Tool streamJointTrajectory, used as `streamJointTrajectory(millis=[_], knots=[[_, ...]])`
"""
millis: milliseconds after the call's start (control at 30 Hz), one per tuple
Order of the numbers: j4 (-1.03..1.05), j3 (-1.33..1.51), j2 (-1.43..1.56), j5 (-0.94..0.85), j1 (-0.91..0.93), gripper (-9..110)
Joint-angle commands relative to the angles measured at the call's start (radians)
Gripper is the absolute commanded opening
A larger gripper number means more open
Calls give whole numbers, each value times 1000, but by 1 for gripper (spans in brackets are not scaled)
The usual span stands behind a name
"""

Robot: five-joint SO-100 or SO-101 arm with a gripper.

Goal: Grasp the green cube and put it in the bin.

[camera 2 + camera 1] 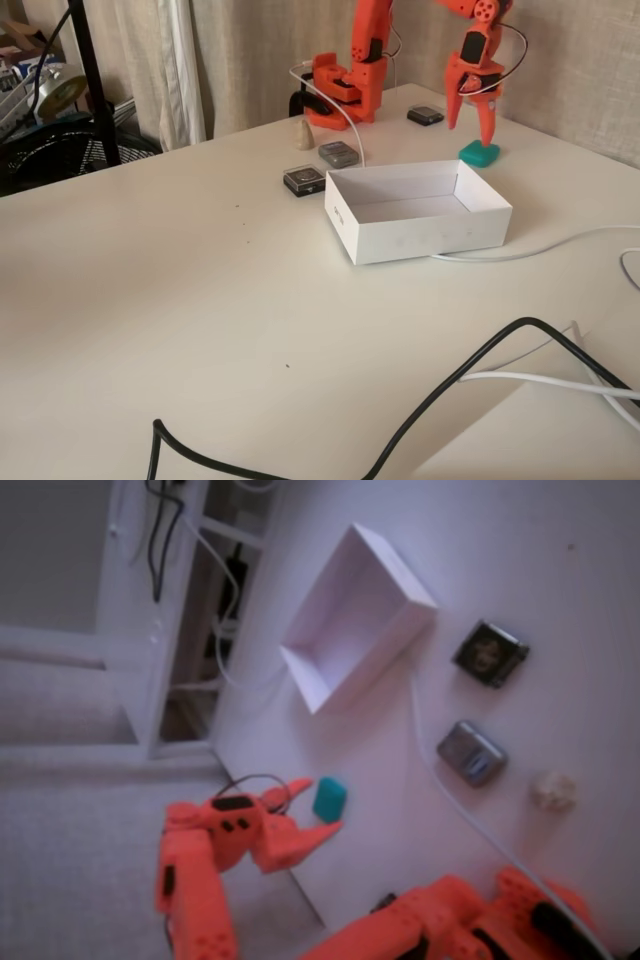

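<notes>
While your orange two-finger end effector (318, 805) hangs with its fingers spread apart, the small matte teal-green rounded cube (329, 798) sits on the white worktop (200, 300) between and just under their tips; the shallow white cardboard bin (418, 212) lies near, beyond the cube.

In a fixed view we find the green cube (479, 153) behind the bin (420, 237) — the gripper (472, 121) above it — two gadgets (338, 153) left.
</notes>
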Motion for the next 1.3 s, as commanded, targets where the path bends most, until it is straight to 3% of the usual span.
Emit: streamJointTrajectory(millis=[0, 400, 500, 700, 1267], knots=[[-71, -6, -11, 6, 5, 33], [-199, -11, -98, -5, -11, 33], [-215, -5, -107, -11, -32, 25], [-311, -11, -140, -12, -64, 25], [-287, -3, -156, -12, -49, 25]])
